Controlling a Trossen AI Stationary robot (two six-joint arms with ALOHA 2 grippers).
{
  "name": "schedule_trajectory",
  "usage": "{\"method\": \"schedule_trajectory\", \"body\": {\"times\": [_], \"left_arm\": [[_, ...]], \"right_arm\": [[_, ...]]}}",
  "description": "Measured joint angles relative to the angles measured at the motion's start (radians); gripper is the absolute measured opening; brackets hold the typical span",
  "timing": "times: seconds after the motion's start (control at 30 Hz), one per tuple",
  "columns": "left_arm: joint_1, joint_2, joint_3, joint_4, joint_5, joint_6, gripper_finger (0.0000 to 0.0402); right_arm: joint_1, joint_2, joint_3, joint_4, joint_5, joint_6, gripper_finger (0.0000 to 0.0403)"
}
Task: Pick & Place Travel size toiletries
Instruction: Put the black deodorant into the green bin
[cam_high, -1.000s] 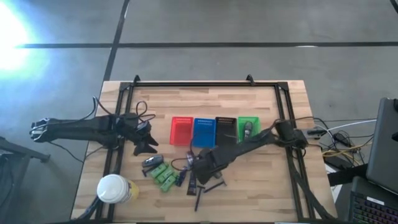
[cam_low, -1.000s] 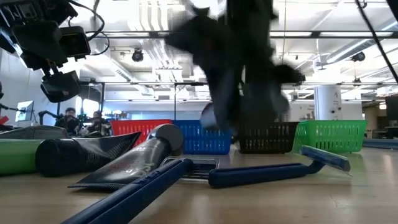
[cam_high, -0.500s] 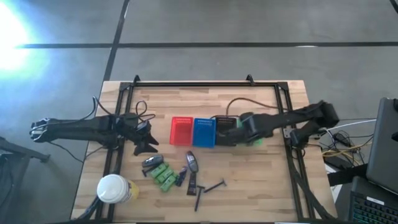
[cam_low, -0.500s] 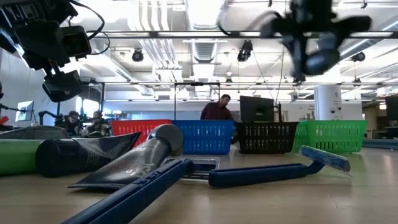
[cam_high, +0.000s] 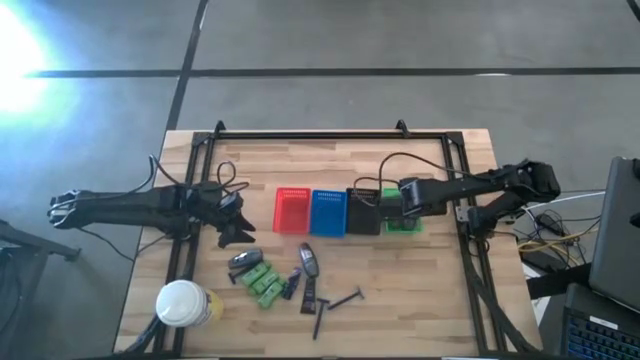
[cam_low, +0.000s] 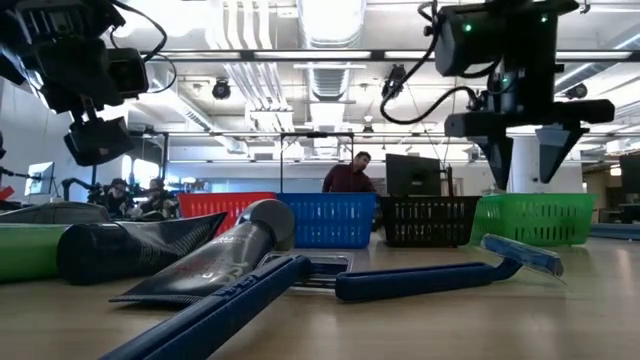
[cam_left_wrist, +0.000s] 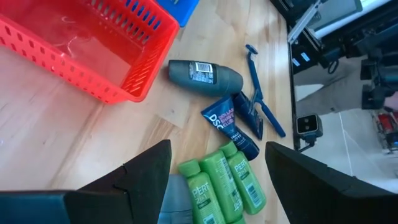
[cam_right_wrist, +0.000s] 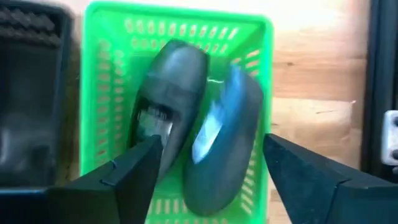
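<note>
Low view puts two blue razors (cam_low: 440, 275) closest, lying on the wooden table (cam_low: 420, 330) with a dark tube (cam_low: 215, 255) and a green bottle (cam_low: 25, 250) beside them. Farther back stand the red basket (cam_low: 225, 205), blue basket (cam_low: 325, 220), black basket (cam_low: 430, 220) and green basket (cam_low: 535, 218) in a row. The right gripper (cam_low: 528, 155) hangs above the green basket with its fingers spread apart and nothing between them. Its wrist camera looks straight down into that basket, where two grey-silver oblong pieces (cam_right_wrist: 193, 134) lie side by side, below the fingers and apart from them. The left gripper (cam_high: 238, 236) hovers near the red basket, fingers wide and empty; its wrist view shows three green bottles (cam_left_wrist: 224, 183), a dark tube, another grey oblong piece (cam_left_wrist: 205, 73) and the razors on the table. A yellow container (cam_high: 185, 303) stands at the table's near left corner.
</note>
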Motion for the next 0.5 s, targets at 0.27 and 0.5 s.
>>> {"method": "schedule_trajectory", "body": {"times": [0.27, 0.5], "left_arm": [[-0.014, 0.009, 0.000, 0.039, 0.018, 0.020, 0.0266], [-0.123, 0.184, 0.063, 0.264, 0.001, 0.392, 0.0266]], "right_arm": [[0.098, 0.008, 0.148, 0.005, 0.021, -0.180, 0.0330], [0.208, 0.077, 0.285, -0.023, 0.023, -0.342, 0.0352]]}}
